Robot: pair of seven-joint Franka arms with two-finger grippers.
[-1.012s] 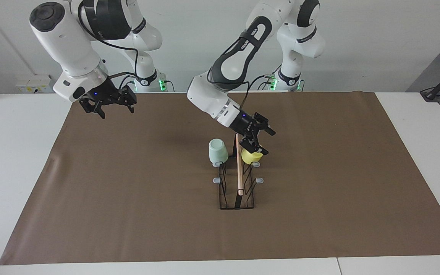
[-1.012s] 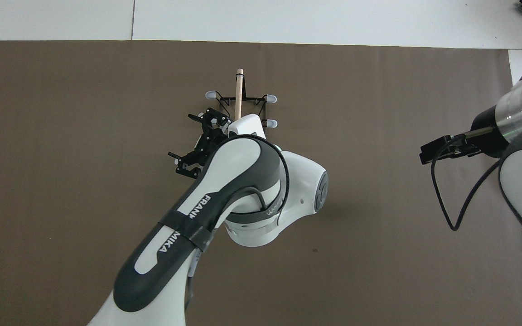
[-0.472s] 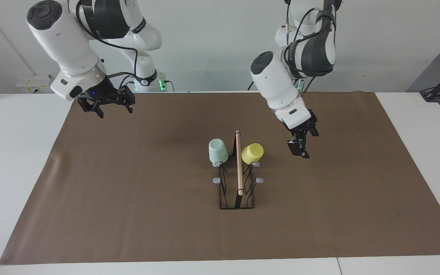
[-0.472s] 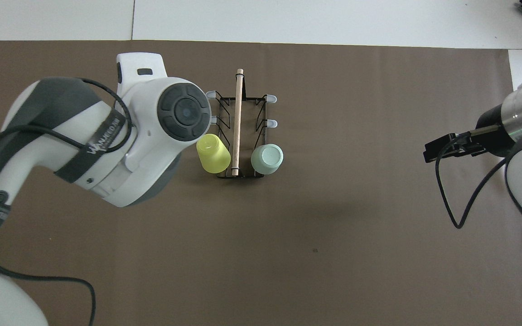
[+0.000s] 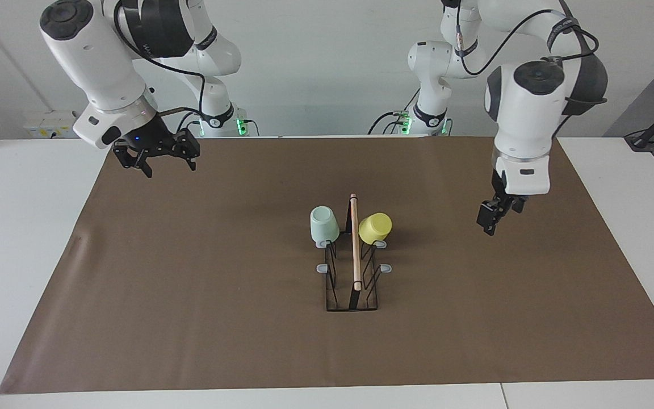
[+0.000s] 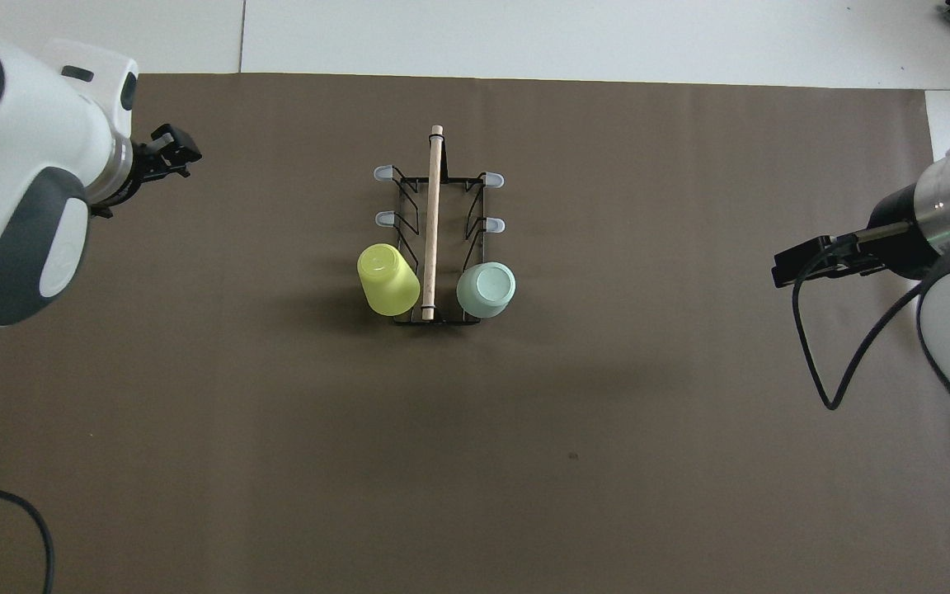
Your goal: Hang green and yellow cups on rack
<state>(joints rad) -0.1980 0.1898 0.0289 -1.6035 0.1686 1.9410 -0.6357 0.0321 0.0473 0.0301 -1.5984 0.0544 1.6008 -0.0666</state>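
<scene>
The black wire rack (image 5: 354,284) (image 6: 433,214) with its wooden top rod stands in the middle of the brown mat. The mint green cup (image 5: 324,224) (image 6: 486,289) and the yellow cup (image 5: 375,228) (image 6: 388,279) each sit upside down on a prong. They are on either side of the rod, at the rack's end nearer to the robots. My left gripper (image 5: 491,218) (image 6: 170,153) hangs open and empty over bare mat toward the left arm's end. The right gripper (image 5: 156,158) (image 6: 797,264) waits open and empty over the mat's corner by its own base.
The brown mat (image 5: 191,295) covers most of the white table (image 5: 26,227). Several grey-tipped prongs (image 5: 322,268) on the rack carry nothing. A black cable (image 6: 813,355) loops below the right arm's wrist.
My left gripper has drawn away from the yellow cup and swung out toward the left arm's end of the table. The cup stays on its prong. The right arm has barely moved.
</scene>
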